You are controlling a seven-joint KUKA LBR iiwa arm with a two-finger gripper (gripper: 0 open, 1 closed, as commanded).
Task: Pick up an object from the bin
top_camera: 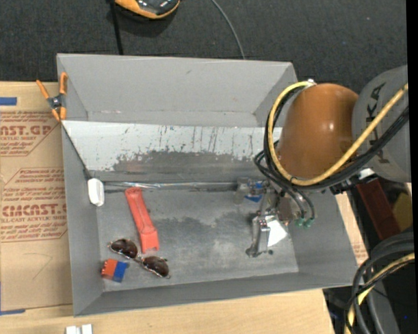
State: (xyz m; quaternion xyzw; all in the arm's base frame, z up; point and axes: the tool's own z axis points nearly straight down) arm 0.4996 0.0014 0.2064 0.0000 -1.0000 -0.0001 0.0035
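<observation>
Gripper (pixel 261 238) sits low at the bin's (pixel 172 82) right, clenched or released I can't tell; leftward: one orange-red bar (pixel 142 220), one sunglasses (pixel 140 258), one red-blue block (pixel 115 270), one white piece (pixel 95 192).

A single camera hangs above the bin (pixel 172 82) and looks down into it at a slant rather than straight down. The far wall shows as a broad sloping face towards the top of the frame, while the near wall is foreshortened to a thin band along the bottom. The bin takes up the middle of the frame, with a margin of light wooden counter (pixel 201 321) below it and a dark surface (pixel 313 22) beyond it. The camera sits near enough for small things on the bin floor to be told apart. The arm (pixel 317 138) enters from the frame's right, its orange cover nearer the lens and bulking large over the bin's right wall.
</observation>
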